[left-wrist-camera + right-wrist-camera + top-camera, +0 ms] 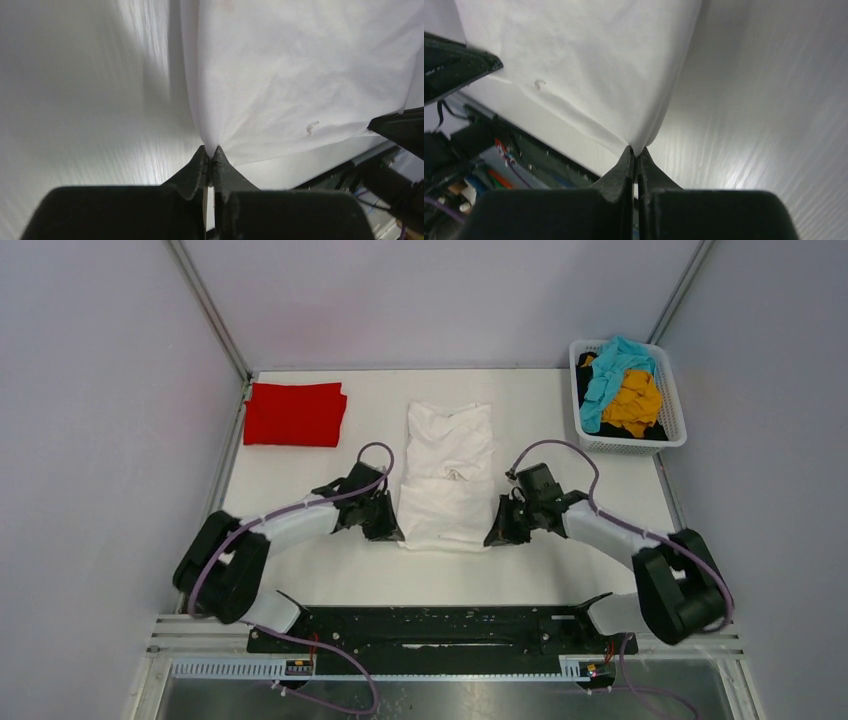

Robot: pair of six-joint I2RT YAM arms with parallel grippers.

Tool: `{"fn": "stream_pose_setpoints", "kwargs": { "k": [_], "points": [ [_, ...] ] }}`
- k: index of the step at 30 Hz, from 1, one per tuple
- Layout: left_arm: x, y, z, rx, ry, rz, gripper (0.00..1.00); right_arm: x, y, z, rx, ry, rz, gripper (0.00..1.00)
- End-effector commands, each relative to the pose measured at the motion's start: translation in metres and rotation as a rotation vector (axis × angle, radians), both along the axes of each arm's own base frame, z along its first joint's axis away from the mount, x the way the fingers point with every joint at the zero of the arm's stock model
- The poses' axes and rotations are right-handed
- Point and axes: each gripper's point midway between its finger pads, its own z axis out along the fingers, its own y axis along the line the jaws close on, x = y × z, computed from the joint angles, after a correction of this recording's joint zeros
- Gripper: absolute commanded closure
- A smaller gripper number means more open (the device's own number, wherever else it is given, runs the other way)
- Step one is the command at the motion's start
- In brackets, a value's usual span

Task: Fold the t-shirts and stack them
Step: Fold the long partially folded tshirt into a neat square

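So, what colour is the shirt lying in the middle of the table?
The t-shirt is plain white; the top external view shows it best.

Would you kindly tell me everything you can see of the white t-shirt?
The white t-shirt is plain, soft, wrinkled cloth, folded into a long narrow strip. It lies at the middle of the table and runs away from the arms. A small fleck shows close to its near edge. The left gripper is shut on its near left corner and the right gripper on its near right corner, puckering the cloth there.
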Motion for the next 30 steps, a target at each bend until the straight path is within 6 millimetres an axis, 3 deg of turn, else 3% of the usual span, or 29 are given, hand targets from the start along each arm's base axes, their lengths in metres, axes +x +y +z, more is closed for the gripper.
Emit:
{"fn": "stream_pose_setpoints", "kwargs": {
  "k": [1,4,7,10,13,17,24,30],
  "points": [
    [-0.051,0.0,0.025,-0.091,0.001,-0.107,1.0,-0.069,-0.003,0.029,0.073,0.073,0.142,1.0],
    [-0.086,-0.001,0.044,-0.179,0.006,-0.187,1.0,-0.102,0.0,0.056,0.173,0.077,0.234,1.0],
    [-0.112,-0.015,0.076,-0.327,-0.02,-0.29,1.0,-0.118,0.001,0.083,0.251,0.028,0.305,1.0],
    [-0.12,-0.023,0.108,-0.43,-0.058,-0.331,1.0,-0.123,0.011,0.111,0.368,-0.027,0.333,1.0],
    [-0.121,-0.037,0.147,-0.557,-0.125,-0.396,1.0,-0.115,0.016,0.132,0.407,-0.106,0.332,1.0],
    [-0.101,-0.049,0.181,-0.599,-0.213,-0.409,1.0,-0.094,0.014,0.152,0.414,-0.177,0.277,1.0],
    [-0.034,-0.048,0.191,-0.56,-0.227,-0.29,1.0,-0.049,0.007,0.164,0.492,-0.162,0.139,1.0],
    [0.014,-0.052,0.199,-0.556,-0.241,-0.265,1.0,-0.003,-0.003,0.161,0.447,-0.18,0.039,1.0]
  ]
}}
